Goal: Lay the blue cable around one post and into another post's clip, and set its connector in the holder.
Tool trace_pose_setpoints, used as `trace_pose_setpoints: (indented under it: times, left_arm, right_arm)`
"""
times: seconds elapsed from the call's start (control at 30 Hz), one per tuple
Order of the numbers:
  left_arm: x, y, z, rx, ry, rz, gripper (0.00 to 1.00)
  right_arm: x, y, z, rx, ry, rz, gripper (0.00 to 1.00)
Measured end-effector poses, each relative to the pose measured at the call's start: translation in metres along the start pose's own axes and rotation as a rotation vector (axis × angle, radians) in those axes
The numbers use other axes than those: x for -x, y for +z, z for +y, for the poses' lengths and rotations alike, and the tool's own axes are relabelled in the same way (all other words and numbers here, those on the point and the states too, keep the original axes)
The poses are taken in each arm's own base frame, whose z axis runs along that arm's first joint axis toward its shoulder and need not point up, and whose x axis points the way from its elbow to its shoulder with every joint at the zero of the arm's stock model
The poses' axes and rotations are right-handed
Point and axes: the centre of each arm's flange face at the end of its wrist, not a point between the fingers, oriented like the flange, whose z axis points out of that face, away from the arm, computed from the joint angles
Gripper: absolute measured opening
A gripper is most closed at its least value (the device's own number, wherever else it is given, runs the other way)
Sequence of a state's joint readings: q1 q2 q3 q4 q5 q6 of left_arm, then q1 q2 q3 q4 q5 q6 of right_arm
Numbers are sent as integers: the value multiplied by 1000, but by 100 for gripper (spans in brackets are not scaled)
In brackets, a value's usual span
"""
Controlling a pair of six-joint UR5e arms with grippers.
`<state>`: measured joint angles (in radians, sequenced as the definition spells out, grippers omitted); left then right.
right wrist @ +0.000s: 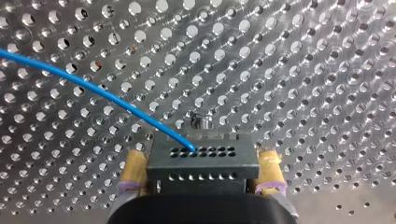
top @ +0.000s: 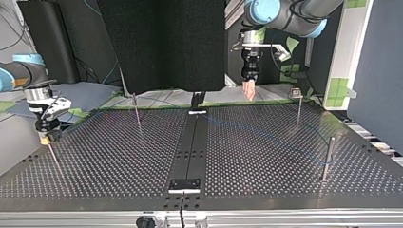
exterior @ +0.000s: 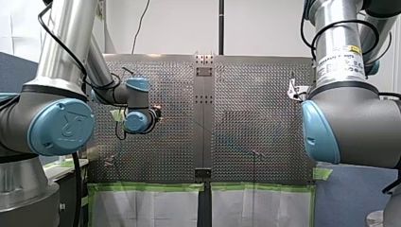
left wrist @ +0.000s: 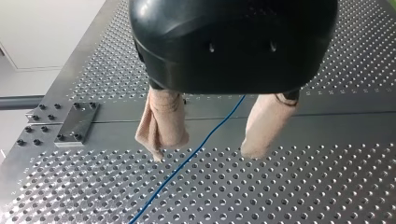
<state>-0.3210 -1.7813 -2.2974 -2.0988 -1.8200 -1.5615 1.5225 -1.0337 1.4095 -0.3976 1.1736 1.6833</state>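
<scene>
Blue cable (left wrist: 186, 161) | left hand (left wrist: 205, 151) spread above | right hand (right wrist: 201, 165) clamps connector (right wrist: 219, 161)

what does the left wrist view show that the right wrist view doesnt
Only the left wrist view: my left gripper, its beige-padded fingers open, with the blue cable passing between them, plus a bolted plate beside a plain metal strip. Only the right wrist view: my right gripper, its yellow pads clamped on the dark connector, with the cable entering one of its holes. Both: the blue cable and the perforated table.
</scene>
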Motion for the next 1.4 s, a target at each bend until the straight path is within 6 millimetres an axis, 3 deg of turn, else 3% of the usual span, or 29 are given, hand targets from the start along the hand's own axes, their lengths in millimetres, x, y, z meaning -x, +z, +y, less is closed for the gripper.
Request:
trace_pose_setpoints:
  times: [1.4]
  left_arm:
    - [-3, 0, 8, 3, -7, -2, 87]
  right_arm:
    - [0, -1, 9, 104, -4, 9, 100]
